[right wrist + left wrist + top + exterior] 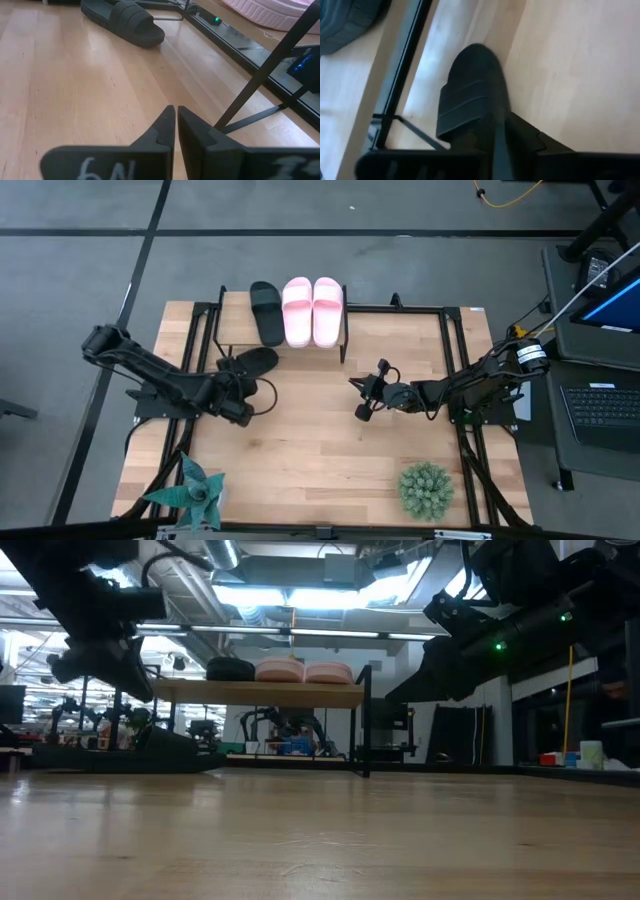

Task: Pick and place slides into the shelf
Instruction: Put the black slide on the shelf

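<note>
Lying at left gripper (pixel 240 402) tips: black slide (pixel 252 362) | fingers' spread: cannot tell

Grey floor (pixel 80 300) with dark lines, bright ceiling lights (pixel 300 595), laptop (pixel 605 405)

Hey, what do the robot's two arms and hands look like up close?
Both arms are dark, jointed, with black cables looping beside them. The left hand and right hand each end in two matte black, tapered fingers. Pale handwritten marks sit on the right hand's base, and a small green light glows on one arm in the low view.
</note>
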Action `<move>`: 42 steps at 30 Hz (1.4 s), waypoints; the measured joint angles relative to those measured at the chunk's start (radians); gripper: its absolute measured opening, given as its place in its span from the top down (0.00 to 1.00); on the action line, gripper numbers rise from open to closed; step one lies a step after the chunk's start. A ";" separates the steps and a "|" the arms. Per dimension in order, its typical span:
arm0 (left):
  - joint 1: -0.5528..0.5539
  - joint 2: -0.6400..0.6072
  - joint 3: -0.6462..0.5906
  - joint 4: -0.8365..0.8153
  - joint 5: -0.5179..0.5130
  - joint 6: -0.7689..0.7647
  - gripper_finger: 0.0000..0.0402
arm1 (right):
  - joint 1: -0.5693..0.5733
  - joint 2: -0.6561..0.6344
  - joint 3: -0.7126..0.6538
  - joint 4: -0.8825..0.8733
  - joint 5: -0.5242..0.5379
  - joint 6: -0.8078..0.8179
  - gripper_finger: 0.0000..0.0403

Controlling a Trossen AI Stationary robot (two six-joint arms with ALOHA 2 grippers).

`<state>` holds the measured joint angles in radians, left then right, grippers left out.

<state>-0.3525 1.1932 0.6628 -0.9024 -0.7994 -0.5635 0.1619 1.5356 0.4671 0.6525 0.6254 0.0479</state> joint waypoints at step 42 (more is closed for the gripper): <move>0.008 0.085 0.119 -0.165 0.091 0.180 0.68 | -0.074 0.000 0.000 -0.027 0.000 -0.027 0.94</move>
<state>-0.3448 1.2785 0.7818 -1.0672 -0.7083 -0.3831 0.0880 1.5356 0.4671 0.6259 0.6250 0.0207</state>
